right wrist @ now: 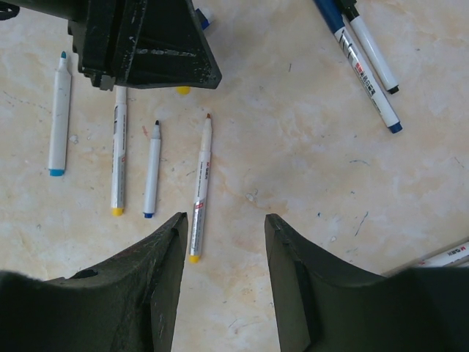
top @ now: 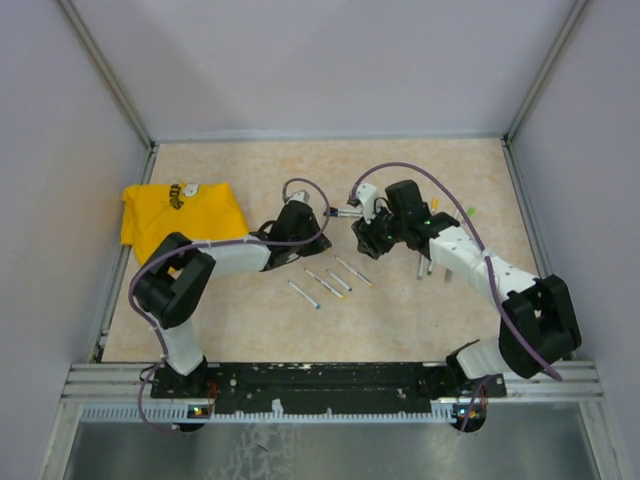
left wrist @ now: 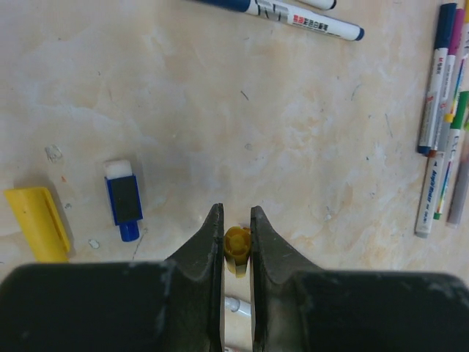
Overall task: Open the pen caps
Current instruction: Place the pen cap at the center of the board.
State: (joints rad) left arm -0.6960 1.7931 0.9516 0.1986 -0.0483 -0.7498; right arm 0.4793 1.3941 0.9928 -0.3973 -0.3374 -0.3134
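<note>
Jaws on the left arm [top: 215,258] are closing narrowly on a yellow cap [left wrist: 237,246], with a white barrel [left wrist: 234,304] showing just beneath it. Right jaws are standing apart, gripping nothing, and hovering over four pens [right wrist: 200,187] lying side by side on the counter [left wrist: 220,110]. A blue cap [left wrist: 123,199] and a second yellow cap [left wrist: 37,224] are lying loose to the left of the left jaws, and capped pens [left wrist: 432,88] are lying to the right.
</note>
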